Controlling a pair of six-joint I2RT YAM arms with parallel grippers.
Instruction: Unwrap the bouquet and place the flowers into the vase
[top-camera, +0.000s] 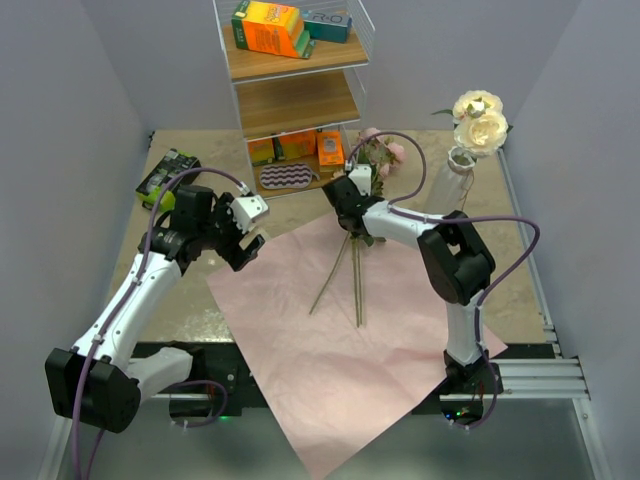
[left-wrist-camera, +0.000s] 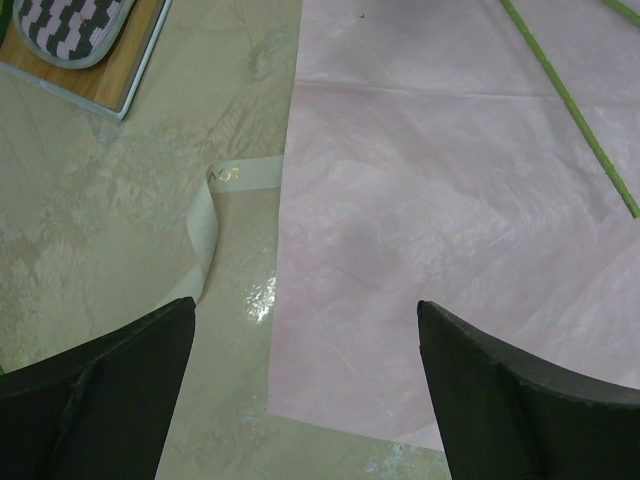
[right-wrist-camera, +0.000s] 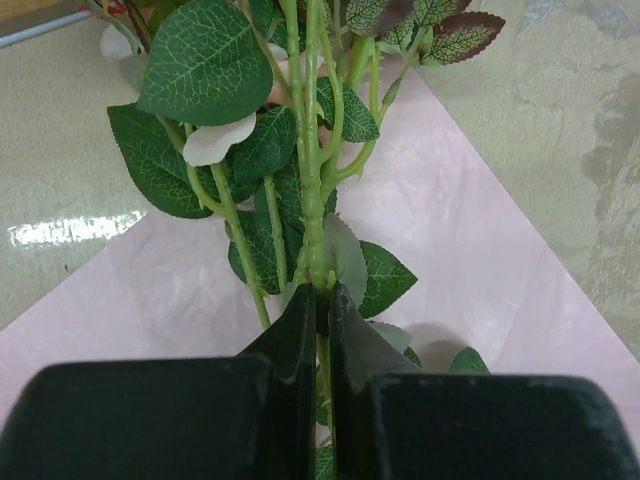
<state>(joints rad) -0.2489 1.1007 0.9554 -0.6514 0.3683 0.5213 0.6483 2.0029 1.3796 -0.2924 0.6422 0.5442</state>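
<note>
Centrally on the table, the large pink sheet lies spread out near the arms. At the far right stands the white vase with cream roses in it. Other flowers lie on the sheet's far part, where the right gripper is clamped on one green stem. The left gripper hangs over the sheet's left edge, fingers wide apart, beside a cream ribbon.

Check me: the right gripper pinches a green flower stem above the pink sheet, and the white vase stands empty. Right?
No. The white vase is not empty: the top view shows cream roses in it. The right gripper does pinch a green stem above the pink sheet.
</note>
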